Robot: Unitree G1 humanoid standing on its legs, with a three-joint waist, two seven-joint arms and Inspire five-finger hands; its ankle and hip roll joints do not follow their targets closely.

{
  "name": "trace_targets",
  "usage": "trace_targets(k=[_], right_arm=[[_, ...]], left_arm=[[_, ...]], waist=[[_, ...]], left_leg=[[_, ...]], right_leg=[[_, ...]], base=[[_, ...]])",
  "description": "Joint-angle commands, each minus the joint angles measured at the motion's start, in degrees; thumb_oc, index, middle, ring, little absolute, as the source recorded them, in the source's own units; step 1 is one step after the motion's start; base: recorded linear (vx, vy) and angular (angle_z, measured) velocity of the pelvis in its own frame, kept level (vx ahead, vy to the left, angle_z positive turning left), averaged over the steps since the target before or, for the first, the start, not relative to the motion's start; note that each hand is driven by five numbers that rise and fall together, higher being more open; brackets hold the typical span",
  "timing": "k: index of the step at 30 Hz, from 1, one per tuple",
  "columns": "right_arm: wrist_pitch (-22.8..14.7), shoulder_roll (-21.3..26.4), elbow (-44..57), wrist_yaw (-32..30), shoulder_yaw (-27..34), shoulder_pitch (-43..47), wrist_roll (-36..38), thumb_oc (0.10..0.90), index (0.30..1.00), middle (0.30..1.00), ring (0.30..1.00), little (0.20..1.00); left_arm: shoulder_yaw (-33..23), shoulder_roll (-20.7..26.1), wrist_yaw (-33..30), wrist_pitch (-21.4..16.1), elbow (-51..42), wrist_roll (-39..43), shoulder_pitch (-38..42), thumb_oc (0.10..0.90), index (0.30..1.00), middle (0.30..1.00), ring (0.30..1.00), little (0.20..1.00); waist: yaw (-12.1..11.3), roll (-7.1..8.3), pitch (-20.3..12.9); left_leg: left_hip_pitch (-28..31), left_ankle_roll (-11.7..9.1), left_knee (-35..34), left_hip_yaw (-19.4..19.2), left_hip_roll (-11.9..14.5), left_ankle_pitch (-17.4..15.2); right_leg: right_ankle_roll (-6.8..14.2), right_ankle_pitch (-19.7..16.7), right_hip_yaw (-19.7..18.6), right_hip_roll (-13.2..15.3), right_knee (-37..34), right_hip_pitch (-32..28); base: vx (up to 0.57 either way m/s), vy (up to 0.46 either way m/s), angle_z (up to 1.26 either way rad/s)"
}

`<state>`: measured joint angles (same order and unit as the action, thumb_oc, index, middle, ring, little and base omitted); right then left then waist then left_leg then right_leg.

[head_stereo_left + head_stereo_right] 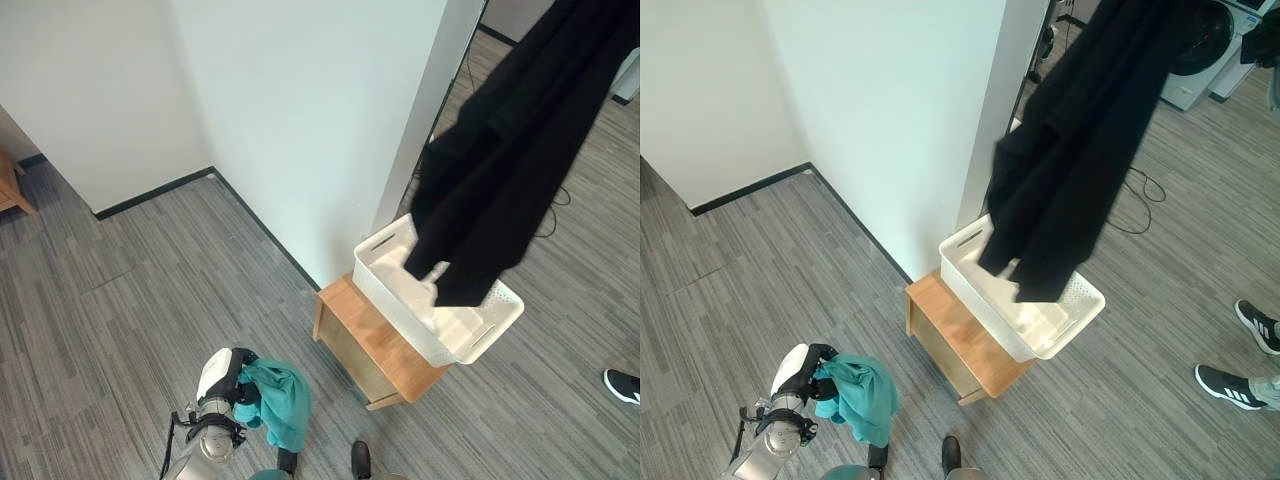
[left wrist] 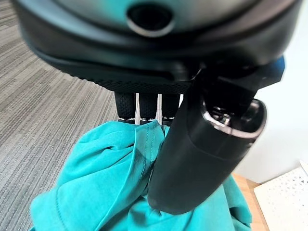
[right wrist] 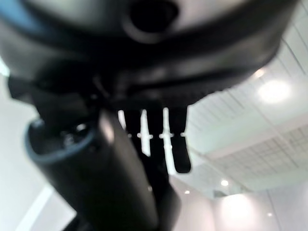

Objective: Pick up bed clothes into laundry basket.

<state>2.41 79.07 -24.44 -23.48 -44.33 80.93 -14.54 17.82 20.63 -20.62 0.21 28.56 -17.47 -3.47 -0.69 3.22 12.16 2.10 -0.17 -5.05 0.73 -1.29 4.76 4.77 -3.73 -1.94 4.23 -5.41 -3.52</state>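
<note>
A teal cloth [image 1: 282, 402] hangs bunched from my left hand [image 1: 238, 388] low at the lower left, above the grey floor. In the left wrist view the thumb [image 2: 202, 154] and fingers curl round the teal cloth [image 2: 106, 192]. A long black garment [image 1: 500, 170] hangs down from the upper right, its lower end dangling into a white laundry basket [image 1: 398, 308]. The basket stands on a low wooden stand [image 1: 372, 345] against a pillar. My right hand [image 3: 120, 163] is raised toward the ceiling, fingers and thumb closed with dark cloth between them.
A white wall and pillar [image 1: 300, 130] stand just behind the basket. A person's shoes [image 1: 1230, 385] are on the floor at the right. A washing machine [image 1: 1200, 50] is at the far upper right. Open floor lies to the left.
</note>
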Motion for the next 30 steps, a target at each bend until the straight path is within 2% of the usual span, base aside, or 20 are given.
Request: trace_targets(k=[1,8,16,23,30], right_arm=[[2.17,-0.27,-1.6,-3.72,7.53,1.07,-0.62,0.4,0.3,0.3,0.3,0.3],[2.48,-1.9,0.62,-3.67,14.85,-7.51,-1.37,0.4,0.3,0.3,0.3,0.3],[3.01,-4.33,0.04,-4.17,18.49,-11.21,-1.21,0.4,0.3,0.3,0.3,0.3],[2.8,-7.82,5.28,-3.79,23.39,-17.21,-1.83,0.4,0.3,0.3,0.3,0.3],[2.59,-7.39,6.65,-4.4,23.24,-15.36,-1.19,0.4,0.3,0.3,0.3,0.3]], left_arm=[[1.52,1.97,-1.61,-4.12,-5.55,0.75,1.47,0.4,0.3,0.3,0.3,0.3],[2.0,2.3,-1.5,-3.99,-5.79,0.62,1.98,0.4,0.3,0.3,0.3,0.3],[2.32,2.25,-1.64,-3.96,-5.78,0.48,3.22,0.4,0.3,0.3,0.3,0.3],[2.39,1.7,-1.61,-3.77,-5.57,0.4,4.27,0.4,0.3,0.3,0.3,0.3],[2.64,1.97,-1.5,-3.66,-5.67,0.6,4.6,0.4,0.3,0.3,0.3,0.3]], waist=[[-1.28,1.42,-6.34],[-1.86,1.65,-4.82],[-2.13,1.0,-2.76],[-1.92,0.76,-2.19],[-1.85,1.37,-3.11]], left_leg=[[-0.51,-3.83,0.05,-0.75,1.5,-6.02],[-2.13,-3.9,0.05,-0.5,1.54,-5.68],[-3.84,-3.73,0.05,-0.36,1.36,-5.3],[-3.94,-3.59,0.05,-0.96,1.33,-5.47],[-2.76,-3.43,0.05,-0.79,1.15,-6.06]], right_leg=[[3.02,6.24,3.25,3.55,3.18,-1.07],[2.94,6.36,3.95,3.6,3.24,-0.06],[2.82,6.28,4.02,3.7,3.62,1.77],[2.92,6.31,4.03,3.96,3.79,1.97],[2.98,6.14,3.68,4.21,3.12,0.71]], base=[[0.02,-0.044,0.05],[-0.03,-0.014,0.09],[-0.04,-0.003,0.04],[0.0,0.0,0.0],[0.01,-0.002,0.0]])
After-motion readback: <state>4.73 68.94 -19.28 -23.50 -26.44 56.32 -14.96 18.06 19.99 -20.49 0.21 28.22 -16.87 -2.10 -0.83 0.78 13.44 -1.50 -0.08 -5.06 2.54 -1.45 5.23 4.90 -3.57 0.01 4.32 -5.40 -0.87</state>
